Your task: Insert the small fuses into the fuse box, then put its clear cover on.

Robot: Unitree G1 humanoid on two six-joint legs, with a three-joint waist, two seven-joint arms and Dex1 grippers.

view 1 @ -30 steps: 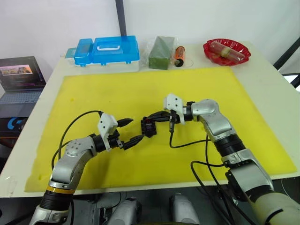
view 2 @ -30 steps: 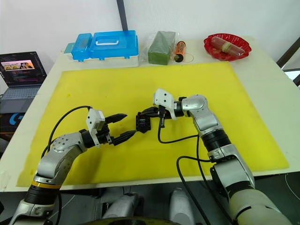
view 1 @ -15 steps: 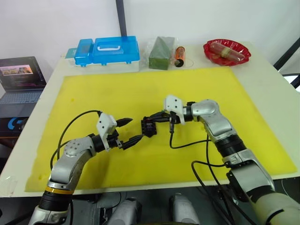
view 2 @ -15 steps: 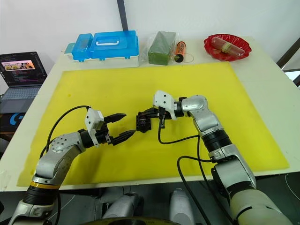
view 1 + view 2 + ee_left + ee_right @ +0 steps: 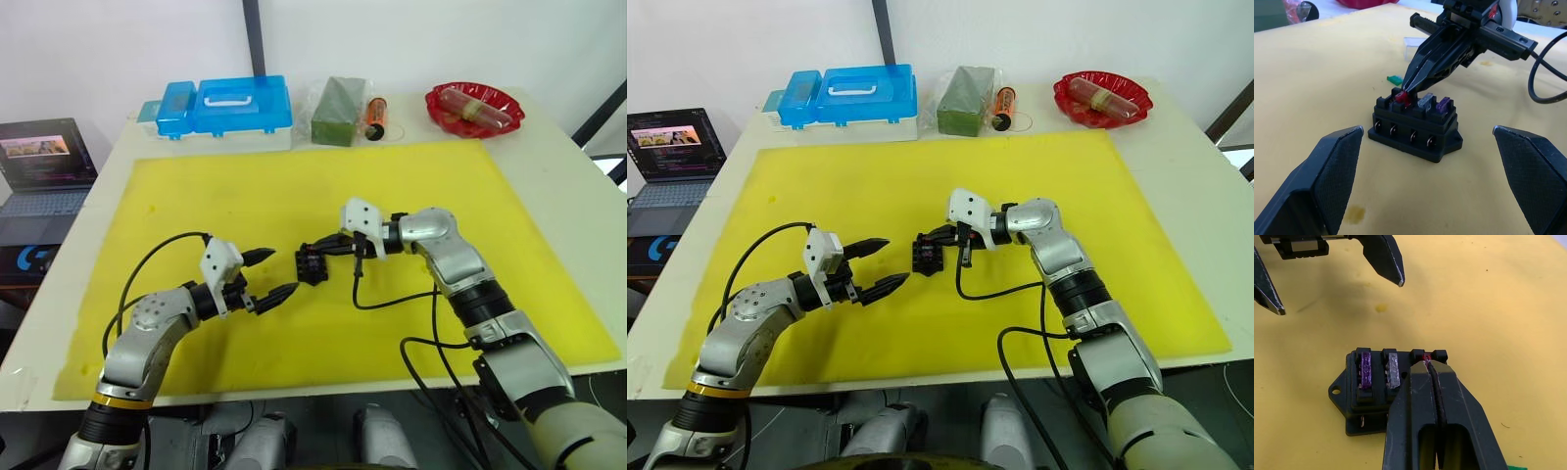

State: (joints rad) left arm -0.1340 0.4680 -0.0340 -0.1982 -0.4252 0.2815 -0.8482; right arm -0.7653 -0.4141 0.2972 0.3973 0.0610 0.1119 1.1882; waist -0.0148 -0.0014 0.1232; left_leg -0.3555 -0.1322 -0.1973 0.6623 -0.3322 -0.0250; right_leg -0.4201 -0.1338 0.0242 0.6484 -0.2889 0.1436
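The fuse box [image 5: 311, 265] is a small black block at the middle of the yellow mat [image 5: 411, 186]. A purple fuse [image 5: 1366, 369] and a pale fuse [image 5: 1393, 369] sit in its top slots. My right gripper [image 5: 316, 250] is shut on the red fuse [image 5: 1402, 98], with its tip at a slot of the box beside the pale one. A green fuse [image 5: 1395, 80] lies on the mat behind the box. Farther back lies the clear cover [image 5: 1413, 43]. My left gripper [image 5: 282, 272] stands open just left of the box and touches nothing.
Along the table's back edge stand a blue case with a white handle [image 5: 230, 103], a green block [image 5: 338, 110], an orange cylinder [image 5: 374, 116] and a red dish [image 5: 473, 108]. A laptop [image 5: 44, 166] sits off the table's left. Black cables hang from both wrists.
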